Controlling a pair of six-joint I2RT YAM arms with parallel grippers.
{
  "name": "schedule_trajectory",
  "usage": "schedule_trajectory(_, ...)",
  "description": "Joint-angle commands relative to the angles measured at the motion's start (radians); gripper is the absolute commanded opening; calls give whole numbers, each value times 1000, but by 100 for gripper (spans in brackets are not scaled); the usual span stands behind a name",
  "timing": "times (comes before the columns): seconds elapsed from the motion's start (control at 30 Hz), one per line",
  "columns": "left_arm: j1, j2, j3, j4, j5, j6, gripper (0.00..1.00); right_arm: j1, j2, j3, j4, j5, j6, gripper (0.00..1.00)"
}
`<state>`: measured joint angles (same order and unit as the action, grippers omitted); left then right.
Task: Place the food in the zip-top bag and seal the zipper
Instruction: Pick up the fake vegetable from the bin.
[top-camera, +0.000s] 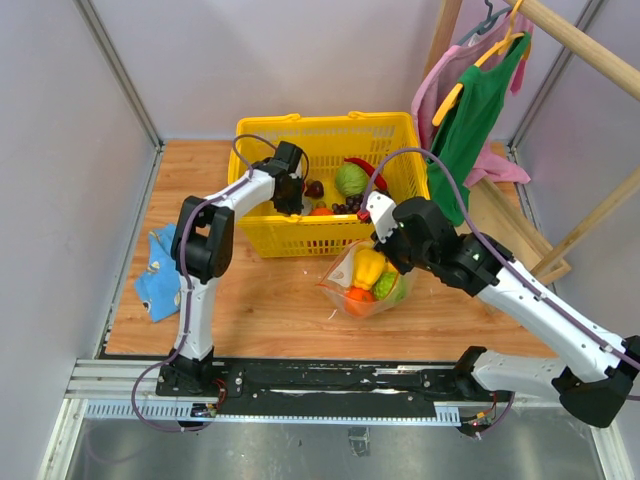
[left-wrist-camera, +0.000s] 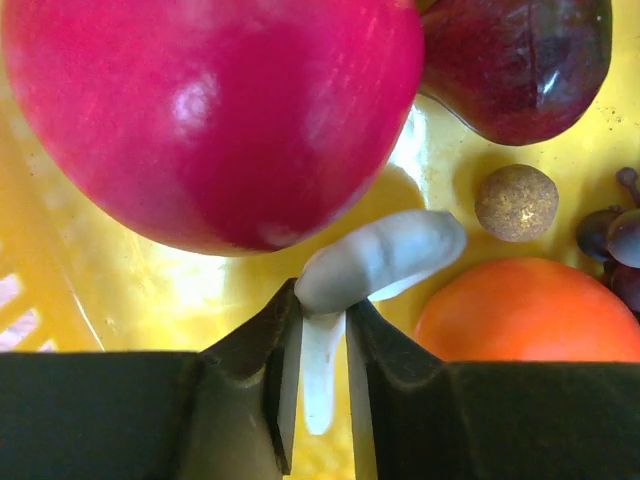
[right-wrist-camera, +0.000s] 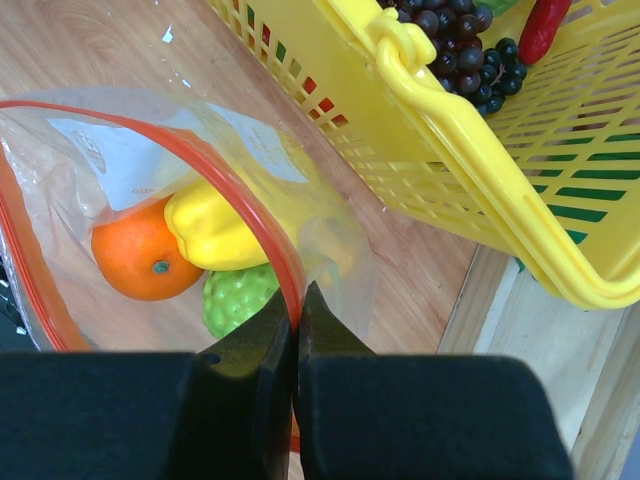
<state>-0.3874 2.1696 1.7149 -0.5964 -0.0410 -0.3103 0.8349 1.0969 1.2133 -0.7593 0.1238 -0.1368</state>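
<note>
Three food pieces sit in the see-through soft plastic zip-top bag (top-camera: 365, 285): one round orange (right-wrist-camera: 140, 250), one yellow bell pepper (right-wrist-camera: 215, 230), one knobbly green piece (right-wrist-camera: 238, 298). One bag only, lying on the table just outside the near wall of the yellow lattice basket (top-camera: 330, 122), toward its right end.

Right gripper (right-wrist-camera: 297, 300) is clamped on the bag's red-orange zipper strip (right-wrist-camera: 170, 143), lifting the rim so the mouth gapes. The strip bows in an arc and is not sealed.

Left gripper (left-wrist-camera: 322, 345) is down inside the basket's left part, fingers closing on a small white curved toy piece (left-wrist-camera: 380, 255); what it is stays unclear.

Key relation: from the left gripper the bag mouth lies over the basket's near wall and off to the right. So the left arm likely carries, while the right arm, nearer the bag, holds it open.

Also in the basket:
- one big red fruit (left-wrist-camera: 210, 110)
- one dark maroon fruit (left-wrist-camera: 520, 60)
- one small brown ball (left-wrist-camera: 516, 203)
- one orange fruit (left-wrist-camera: 530, 315)
- one grape bunch (right-wrist-camera: 460, 25)
- one red chilli (right-wrist-camera: 545, 25)
- one green round vegetable (top-camera: 351, 180)
</note>
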Motion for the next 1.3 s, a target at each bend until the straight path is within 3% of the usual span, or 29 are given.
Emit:
schedule_trajectory(0.0,10,-4,34,27,-21,31,18,-10,4,-4,30,-12,-22,4)
schedule_trajectory(0.13,17,-28,42,28,-62,52,1,-11,14,2,36,-16,-24,4)
schedule_trajectory(0.17,19,-35,44,25,-71,57,0,-10,18,4,36,-18,-24,4)
schedule_trajectory(0.7,21,-271,3,-20,-83,105,0,-11,48,32,35,-11,8,4)
schedule_trajectory(1.27,-94,-760,-272,52,-8,74,0,-10,86,75,28,73,137,2)
